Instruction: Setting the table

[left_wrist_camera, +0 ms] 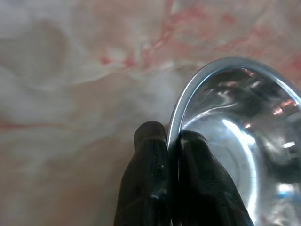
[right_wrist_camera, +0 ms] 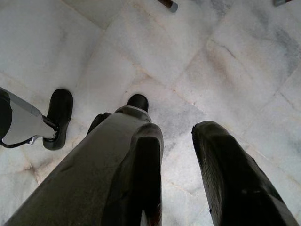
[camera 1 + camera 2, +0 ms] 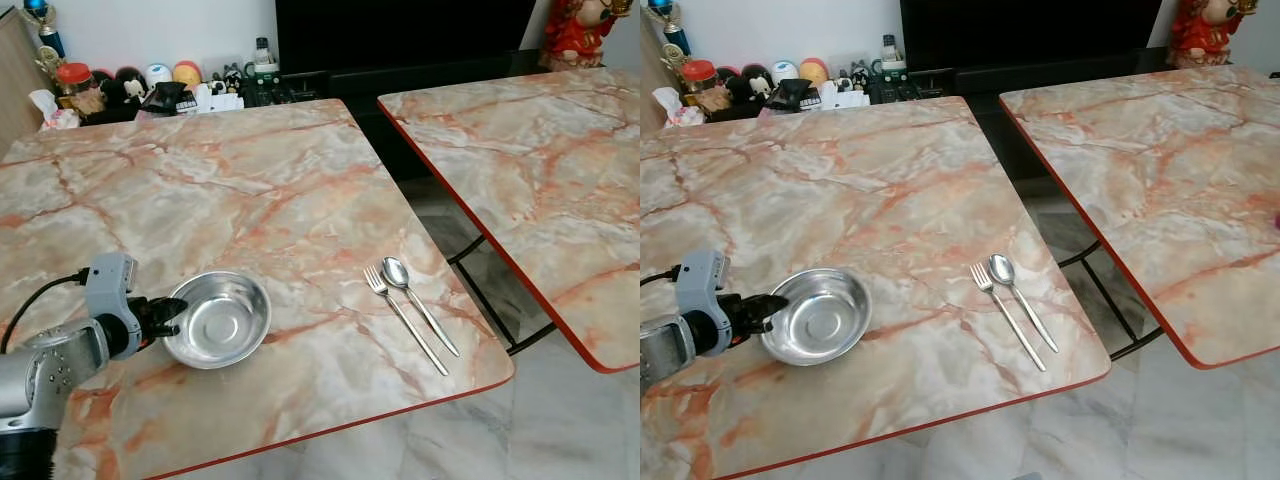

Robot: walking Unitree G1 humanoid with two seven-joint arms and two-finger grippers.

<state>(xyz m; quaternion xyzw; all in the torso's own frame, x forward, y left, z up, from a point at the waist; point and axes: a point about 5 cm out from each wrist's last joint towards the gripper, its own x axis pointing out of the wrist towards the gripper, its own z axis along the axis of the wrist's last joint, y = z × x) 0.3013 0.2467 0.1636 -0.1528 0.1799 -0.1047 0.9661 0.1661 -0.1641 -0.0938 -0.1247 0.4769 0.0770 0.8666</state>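
Left eye view: the left gripper (image 3: 170,315) pinches the near-left rim of a steel bowl (image 3: 218,319), one finger inside and one outside, and the bowl rests near the front edge of a marble table (image 3: 200,190). To the right of the bowl, well apart, a fork (image 3: 403,318) and a spoon (image 3: 418,301) lie side by side, with a second table (image 3: 540,150) beyond a gap and clutter (image 3: 160,90) at the far edge. The right gripper (image 2: 176,155) hangs over a tiled floor (image 2: 117,56), fingers parted and empty.
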